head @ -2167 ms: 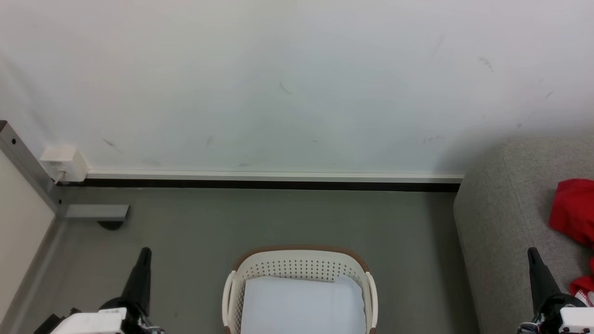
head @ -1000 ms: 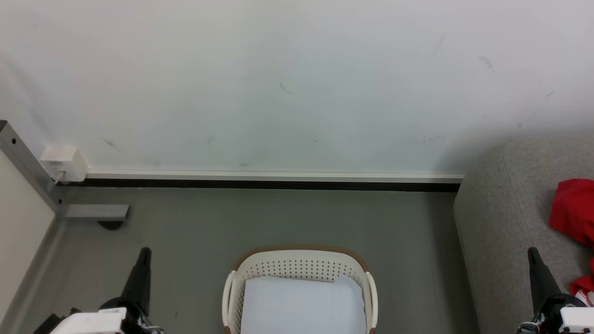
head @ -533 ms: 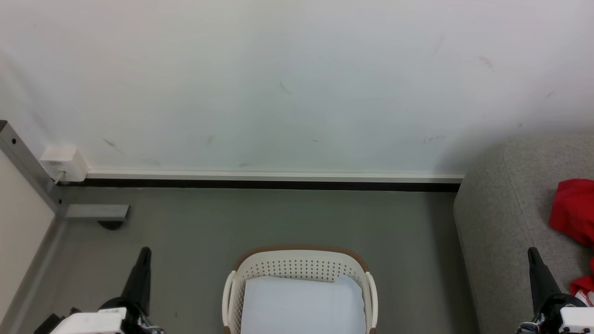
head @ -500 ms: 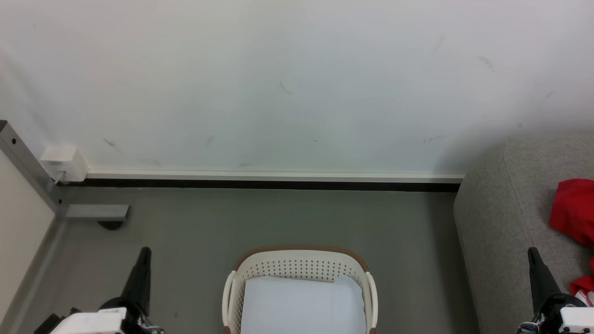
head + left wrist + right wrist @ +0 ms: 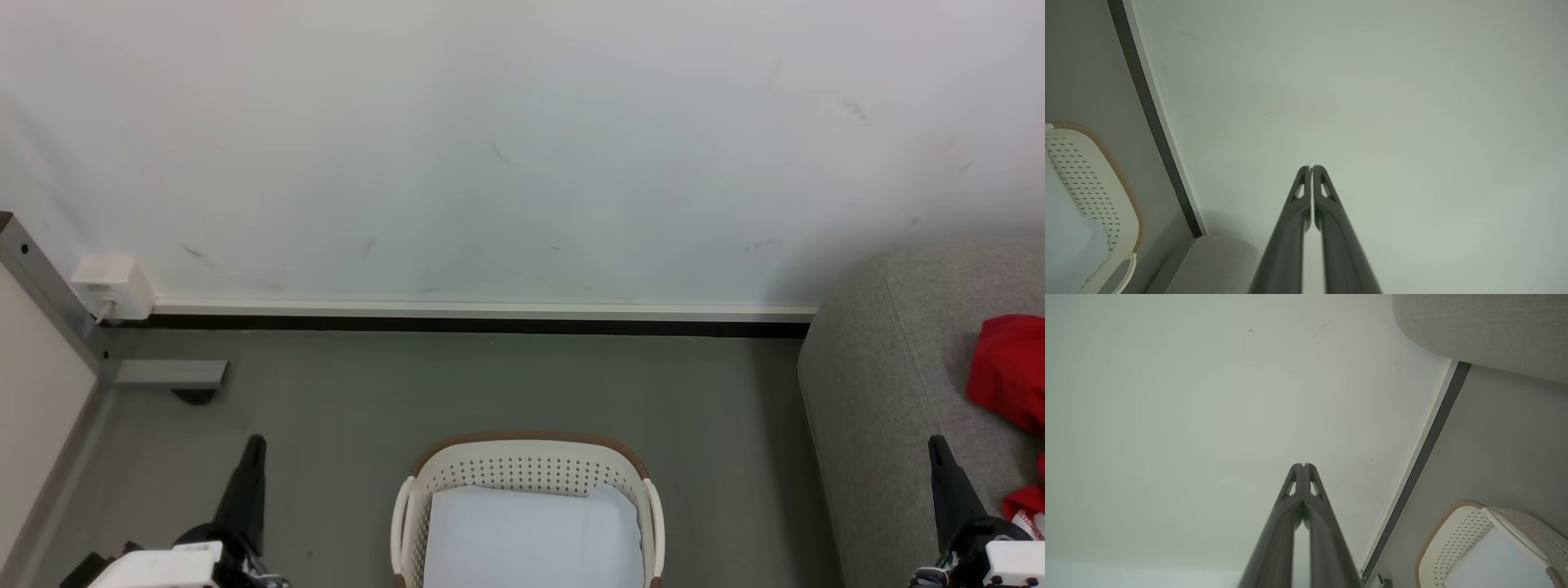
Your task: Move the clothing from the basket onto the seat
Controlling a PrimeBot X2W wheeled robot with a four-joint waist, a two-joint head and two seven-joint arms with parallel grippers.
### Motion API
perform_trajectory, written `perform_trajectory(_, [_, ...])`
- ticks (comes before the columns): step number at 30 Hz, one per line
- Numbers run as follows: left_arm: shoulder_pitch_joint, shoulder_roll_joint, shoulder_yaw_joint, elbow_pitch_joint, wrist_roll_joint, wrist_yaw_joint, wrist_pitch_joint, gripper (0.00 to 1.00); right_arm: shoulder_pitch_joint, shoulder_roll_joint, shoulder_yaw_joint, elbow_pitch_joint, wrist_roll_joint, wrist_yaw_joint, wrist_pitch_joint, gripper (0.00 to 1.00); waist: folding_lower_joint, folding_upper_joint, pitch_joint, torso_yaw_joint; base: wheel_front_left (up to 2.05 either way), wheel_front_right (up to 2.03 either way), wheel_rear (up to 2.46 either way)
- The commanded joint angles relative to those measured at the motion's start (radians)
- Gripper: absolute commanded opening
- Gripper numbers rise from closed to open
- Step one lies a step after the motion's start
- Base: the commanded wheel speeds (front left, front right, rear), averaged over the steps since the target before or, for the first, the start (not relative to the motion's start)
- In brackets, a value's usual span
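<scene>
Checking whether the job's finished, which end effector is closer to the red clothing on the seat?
Right. The right end effector shows against the seat, close to the red clothing; the left end effector is on the basket's other side, against the floor.

A home-like room is suggested by the laundry basket (image 5: 522, 472), the scuffed white wall (image 5: 522, 147) behind it and the upholstered seat (image 5: 882, 392) beside it.

Nothing visibly differs from the earlier head views. The left claw (image 5: 255, 447) and right claw (image 5: 937, 447) sit at the same spots low in the view. The basket (image 5: 531, 439) and its white pad (image 5: 531, 531) have not shifted. The red clothing (image 5: 1008, 367) lies unchanged on the seat (image 5: 882, 367).
</scene>
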Motion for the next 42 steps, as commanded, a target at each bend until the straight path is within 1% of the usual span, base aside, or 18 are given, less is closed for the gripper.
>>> perform_trajectory(1, [-0.007, 0.007, 0.002, -0.004, -0.014, -0.004, 0.004, 0.0, -0.012, 0.001, -0.005, -0.006, 0.001, -0.002, 0.004, 0.0, 0.0, 0.0, 0.0, 0.0, 0.0, 0.0, 0.0])
perform_trajectory(42, [-0.007, 0.007, 0.002, -0.004, -0.014, -0.004, 0.004, 0.0, -0.012, 0.001, -0.005, -0.006, 0.0, -0.002, 0.004, 0.0, 0.0, 0.0, 0.0, 0.0, 0.0, 0.0, 0.0])
